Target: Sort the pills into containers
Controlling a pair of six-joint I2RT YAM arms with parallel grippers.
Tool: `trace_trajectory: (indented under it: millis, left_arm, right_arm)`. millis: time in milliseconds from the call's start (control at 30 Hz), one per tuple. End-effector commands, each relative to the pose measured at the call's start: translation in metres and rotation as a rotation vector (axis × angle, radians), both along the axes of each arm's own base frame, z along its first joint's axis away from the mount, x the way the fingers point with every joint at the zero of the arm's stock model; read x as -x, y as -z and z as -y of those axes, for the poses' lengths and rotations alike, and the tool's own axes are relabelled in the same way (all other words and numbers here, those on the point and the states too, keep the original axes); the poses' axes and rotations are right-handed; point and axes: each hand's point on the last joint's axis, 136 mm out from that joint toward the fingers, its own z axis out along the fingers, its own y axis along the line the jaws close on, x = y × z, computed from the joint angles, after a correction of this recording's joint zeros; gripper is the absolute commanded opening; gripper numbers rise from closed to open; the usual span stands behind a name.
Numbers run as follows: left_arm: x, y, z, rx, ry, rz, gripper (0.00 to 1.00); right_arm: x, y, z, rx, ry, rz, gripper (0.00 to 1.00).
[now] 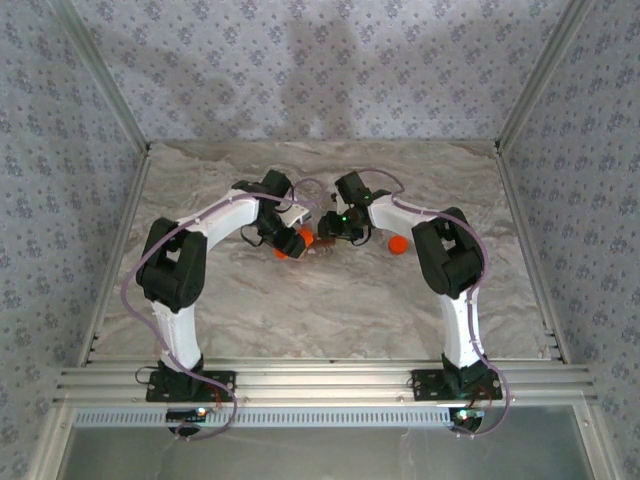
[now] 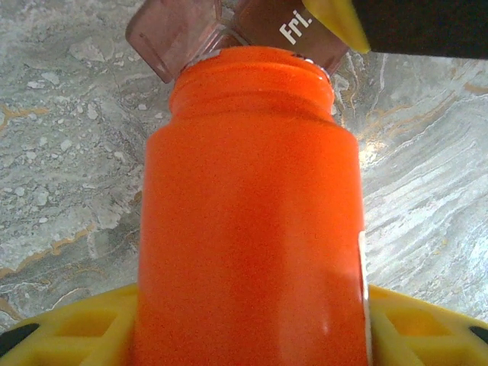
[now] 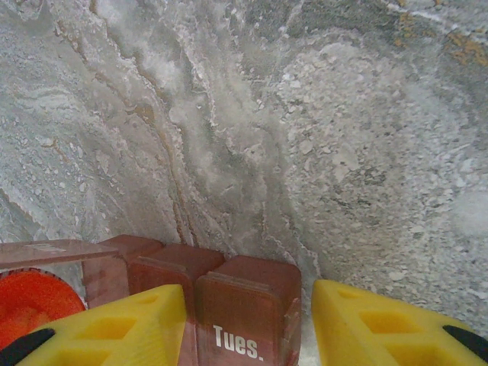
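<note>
From above, the left pincer sits mid-desk, clamped on an orange bottle. The dark reddish-brown containers lie just beside it on the marbled desk, between the two pincers. The right pincer is directly over the containers' far side. A small round orange cap lies apart to the right.

In the left wrist view, the left pincer holds the orange bottle at a middling width, one yellow finger on each side. The bottle's open mouth reaches the containers, next to a compartment marked "Fri.". A yellow finger of the other arm sits beside that label.

In the right wrist view, the right pincer is set fairly narrow around the containers. It grips the compartment marked "Tues.", with the rest of the strip running off to the left. A clear lid flap stands open there above the bottle.
</note>
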Motion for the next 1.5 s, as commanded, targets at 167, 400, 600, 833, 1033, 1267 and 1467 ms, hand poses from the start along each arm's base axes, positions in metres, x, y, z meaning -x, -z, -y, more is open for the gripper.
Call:
trace_trajectory:
  millis: [167, 400, 600, 833, 1033, 1267, 1467]
  left_arm:
    - [-0.0018, -0.0014, 0.0023, -0.014, 0.021, -0.010, 0.00]
    - [-0.0026, 0.0002, 0.0027, -0.018, 0.023, -0.016, 0.00]
    - [-0.0014, 0.0021, 0.0010, -0.030, 0.025, -0.025, 0.00]
    - [-0.0007, 0.0021, 0.0008, -0.042, 0.036, -0.032, 0.00]
    - [0.0000, 0.0028, 0.0009, -0.061, 0.050, -0.029, 0.00]
    - [-0.0008, 0.0034, -0.0002, -0.082, 0.060, -0.027, 0.00]
    - [-0.0005, 0.0041, -0.0023, -0.111, 0.072, -0.024, 0.00]
  right_arm:
    - [0.0061, 0.0170, 0.0007, 0.030, 0.002, -0.044, 0.49]
    - [0.0066, 0.0177, 0.0006, 0.031, 0.001, -0.047, 0.49]
    - [0.0075, 0.0179, -0.0006, 0.031, -0.002, -0.047, 0.49]
    - [0.0075, 0.0177, -0.0001, 0.032, -0.001, -0.048, 0.49]
    - [0.0084, 0.0181, -0.0007, 0.033, -0.003, -0.050, 0.49]
    - [0.0084, 0.0186, -0.0008, 0.034, -0.003, -0.049, 0.49]
    - [0.0090, 0.0187, -0.0011, 0.036, -0.005, -0.051, 0.49]
